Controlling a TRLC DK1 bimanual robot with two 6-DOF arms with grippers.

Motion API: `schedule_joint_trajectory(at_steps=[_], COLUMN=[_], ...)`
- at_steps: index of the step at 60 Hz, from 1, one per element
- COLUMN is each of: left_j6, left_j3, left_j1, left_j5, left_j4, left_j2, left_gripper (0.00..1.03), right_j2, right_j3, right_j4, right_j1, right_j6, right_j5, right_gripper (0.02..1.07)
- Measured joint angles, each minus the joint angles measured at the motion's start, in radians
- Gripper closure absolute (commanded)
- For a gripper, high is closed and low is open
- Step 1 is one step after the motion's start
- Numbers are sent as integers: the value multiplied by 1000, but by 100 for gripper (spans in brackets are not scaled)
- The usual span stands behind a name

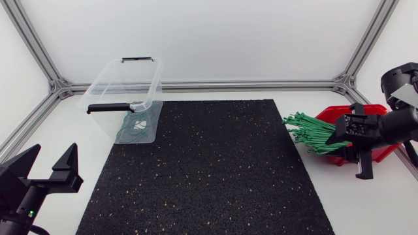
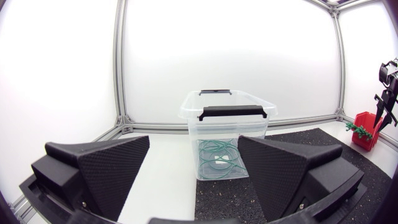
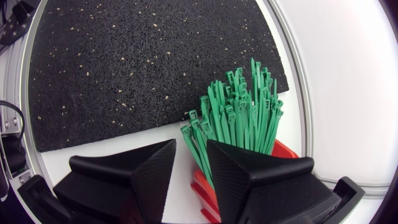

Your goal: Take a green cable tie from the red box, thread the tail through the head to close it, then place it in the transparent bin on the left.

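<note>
Our right gripper (image 1: 358, 153) hangs at the right edge of the head view, over the red box (image 1: 379, 111). From the box a bundle of green cable ties (image 1: 310, 130) fans out leftward onto the white table (image 1: 366, 209), its tips reaching the edge of the black mat (image 1: 209, 163).

In the right wrist view, that gripper's fingers (image 3: 149, 171) stand apart. A few ties from the bundle run through the gap between them, but none is pinched. The rest of the bundle lies ahead of the fingers.

Our left gripper (image 1: 54, 149) sits at the lower left of the head view, beside the mat and well apart from everything. Its fingers are spread wide with nothing between them.

The transparent bin (image 1: 108, 78) stands at the upper left, on the mat's far corner. It has black handles, and looped green ties (image 1: 134, 127) lie on its floor. In the left wrist view the bin is straight ahead of the open fingers.
</note>
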Motion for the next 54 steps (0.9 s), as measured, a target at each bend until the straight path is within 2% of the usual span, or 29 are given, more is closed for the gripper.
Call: schedule_joint_trajectory(at_steps=[4,27,32,54], left_j6=[0,0,0,0], left_j3=[0,0,0,0], left_j1=[0,0,0,0], left_j5=[0,0,0,0], left_j4=[0,0,0,0], left_j2=[0,0,0,0], left_gripper=[4,4,4,4], right_j2=[8,39,45,51], right_j3=[-10,-18,-26,-27], right_j4=[10,56,74,77], right_j1=[0,0,0,0], right_j6=[-9,-16,-16,-16], right_j5=[3,11,18,21], right_gripper=[80,80,87,90])
